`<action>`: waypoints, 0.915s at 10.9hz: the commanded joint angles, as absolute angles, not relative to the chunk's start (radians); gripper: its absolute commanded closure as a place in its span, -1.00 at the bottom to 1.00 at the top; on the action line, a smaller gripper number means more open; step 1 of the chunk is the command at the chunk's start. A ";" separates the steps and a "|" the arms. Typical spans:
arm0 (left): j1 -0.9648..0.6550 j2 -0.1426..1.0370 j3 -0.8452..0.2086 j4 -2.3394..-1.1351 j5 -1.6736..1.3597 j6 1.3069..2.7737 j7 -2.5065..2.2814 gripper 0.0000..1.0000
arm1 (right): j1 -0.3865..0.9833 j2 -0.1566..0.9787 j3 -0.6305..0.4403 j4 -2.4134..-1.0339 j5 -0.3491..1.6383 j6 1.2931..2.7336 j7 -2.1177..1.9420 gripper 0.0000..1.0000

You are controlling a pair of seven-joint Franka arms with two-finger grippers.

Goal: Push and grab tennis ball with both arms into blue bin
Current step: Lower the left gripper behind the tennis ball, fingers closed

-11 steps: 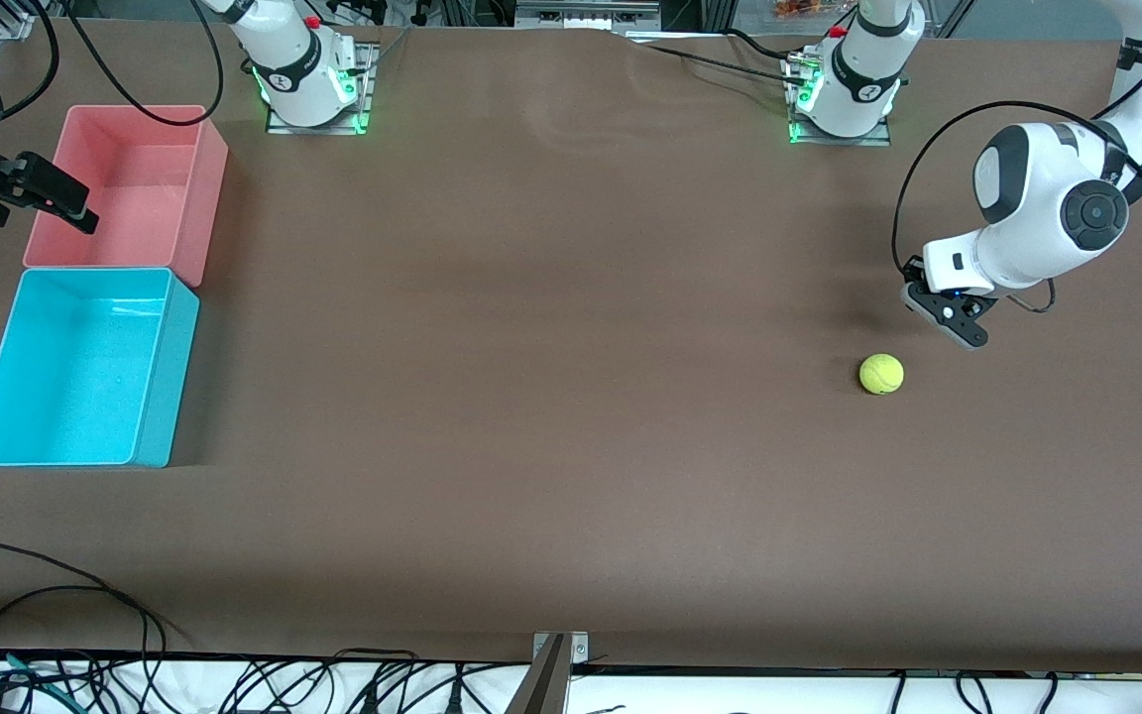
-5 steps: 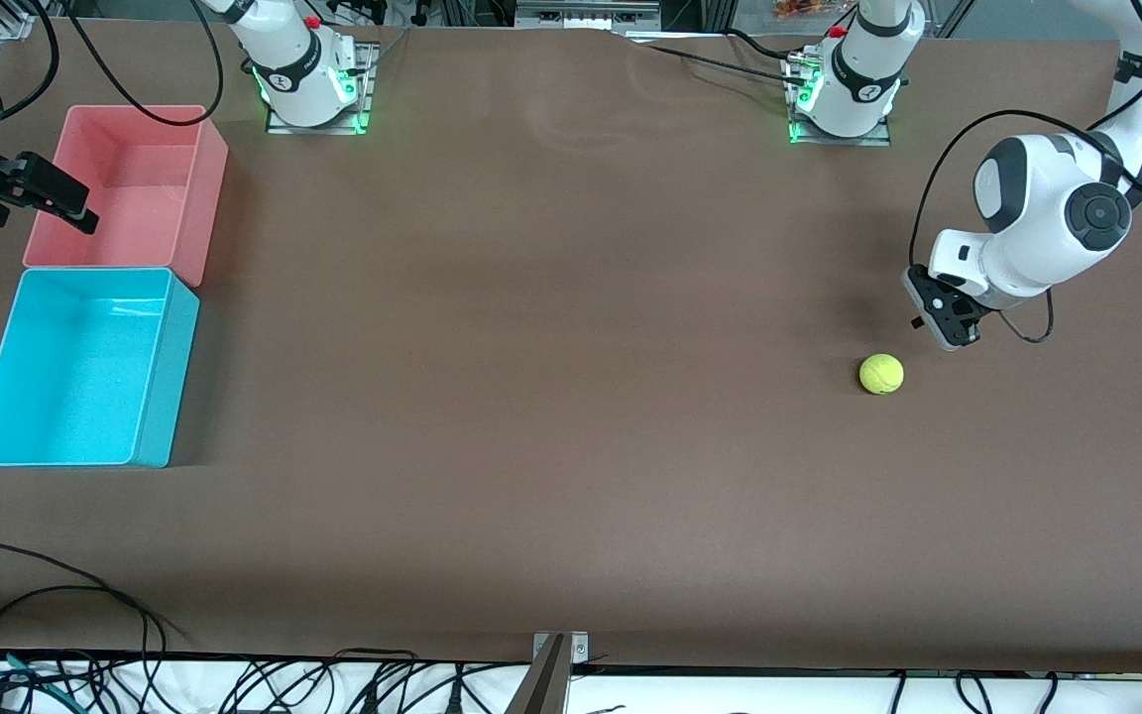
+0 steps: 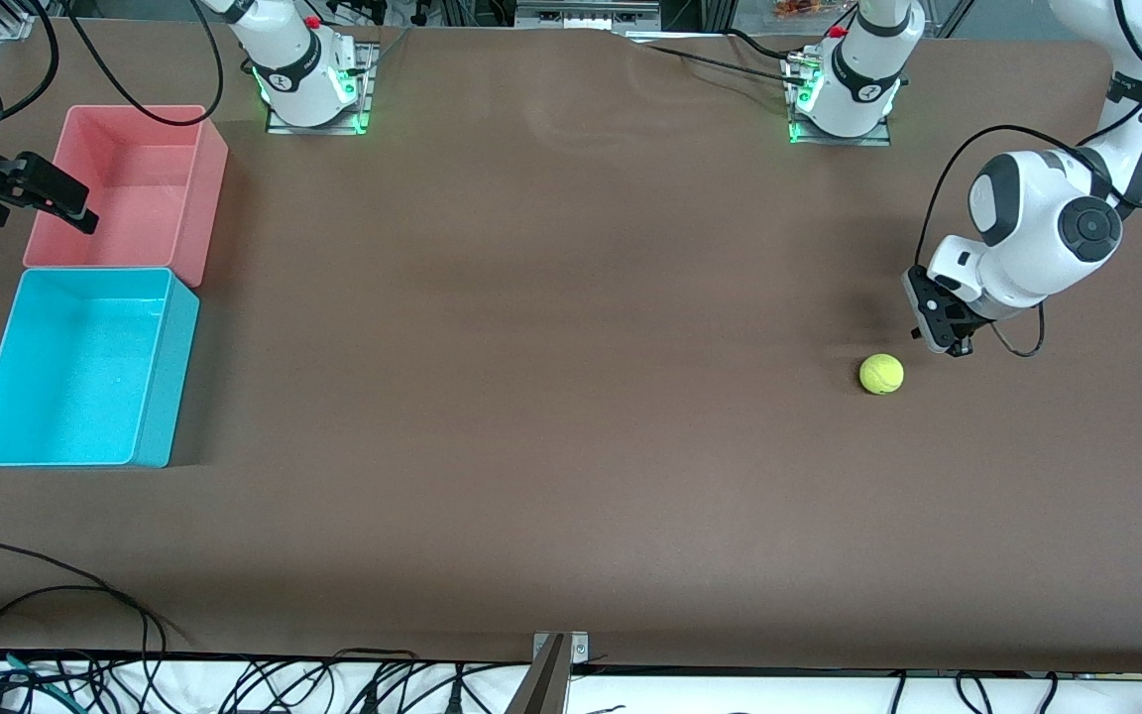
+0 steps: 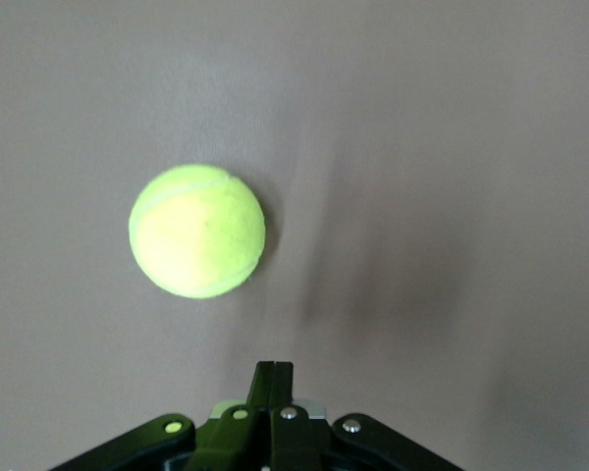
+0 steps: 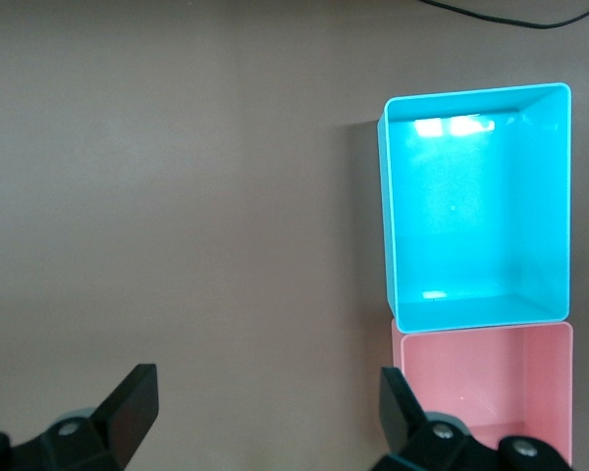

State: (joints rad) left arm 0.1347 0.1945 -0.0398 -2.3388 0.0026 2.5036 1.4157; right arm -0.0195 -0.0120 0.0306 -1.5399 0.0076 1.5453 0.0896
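The tennis ball [image 3: 881,374] lies on the brown table near the left arm's end; it also shows in the left wrist view [image 4: 197,232]. My left gripper [image 3: 946,344] hangs low over the bare table just beside the ball, apart from it, and points down. Its fingers [image 4: 275,371] are shut together and hold nothing. The blue bin [image 3: 171,377] stands empty at the right arm's end, and shows in the right wrist view [image 5: 385,216]. My right gripper [image 3: 75,210] waits over the table beside the bins, open [image 5: 265,392] and empty.
An empty pink bin [image 3: 212,188] touches the blue bin, farther from the front camera; it shows in the right wrist view [image 5: 481,378]. The arm bases [image 3: 313,89] stand at the table's back edge. Cables [image 3: 56,595] lie along the front edge.
My left gripper has turned and come down closer to the ball. The ball and the right arm have not moved.
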 commanded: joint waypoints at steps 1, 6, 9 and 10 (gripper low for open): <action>0.138 0.244 -0.025 -2.287 0.017 2.519 1.482 1.00 | -0.015 -0.005 0.028 -1.514 0.003 1.532 0.089 -1.00; 0.141 0.334 -0.023 -2.198 0.008 2.519 1.563 1.00 | -0.015 -0.006 0.028 -1.514 0.003 1.532 0.090 -1.00; 0.141 0.362 -0.023 -2.183 -0.020 2.519 1.565 1.00 | -0.015 -0.006 0.028 -1.514 0.003 1.532 0.089 -1.00; 0.141 0.376 -0.023 -2.181 -0.021 2.519 1.565 1.00 | -0.015 -0.006 0.028 -1.516 0.003 1.531 0.090 -1.00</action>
